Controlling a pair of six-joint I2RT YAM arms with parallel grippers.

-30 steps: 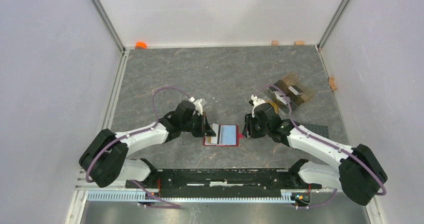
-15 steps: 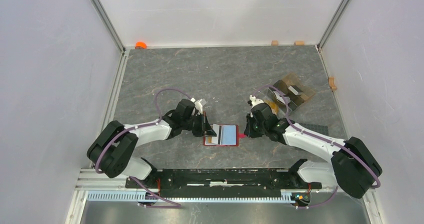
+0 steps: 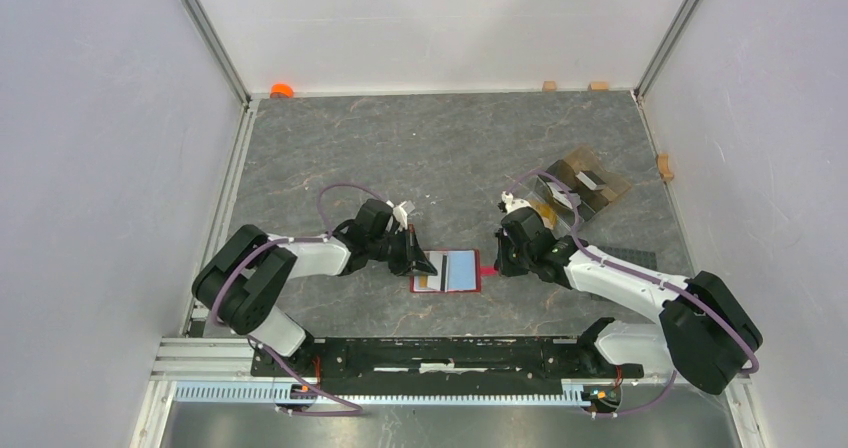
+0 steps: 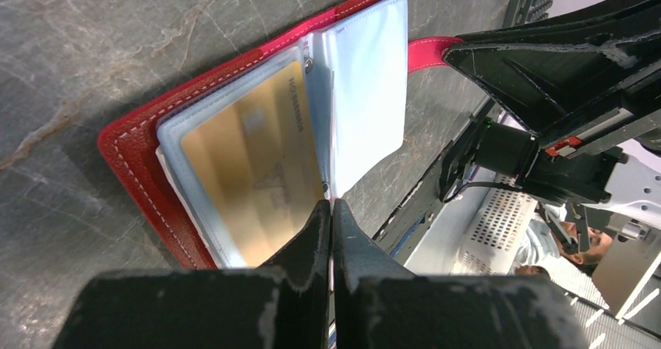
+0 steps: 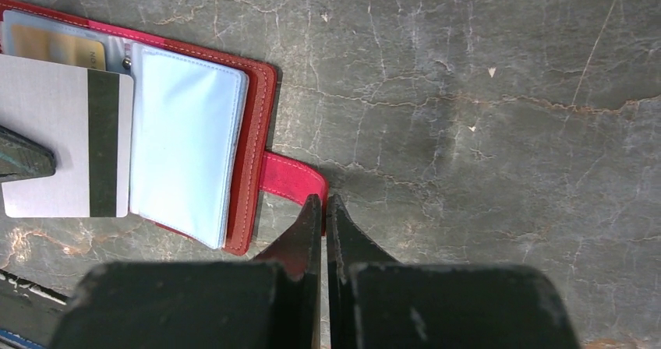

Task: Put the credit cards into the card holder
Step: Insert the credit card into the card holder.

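The red card holder lies open on the table, its clear sleeves facing up; it also shows in the left wrist view and the right wrist view. A gold card sits in a left-hand sleeve. My left gripper is shut on a card with a white back and dark stripe, held over the holder's left half; its front colour is hidden. My right gripper is shut on the holder's red strap. No dark card shows.
A clear packet with brown contents lies at the back right, a dark mesh mat near the right arm. An orange object sits in the back left corner. Small tan blocks stand along the back wall and right wall.
My left gripper has barely moved with the card, still over the holder's left half. The left elbow swung inward. The right gripper has closed on the strap.
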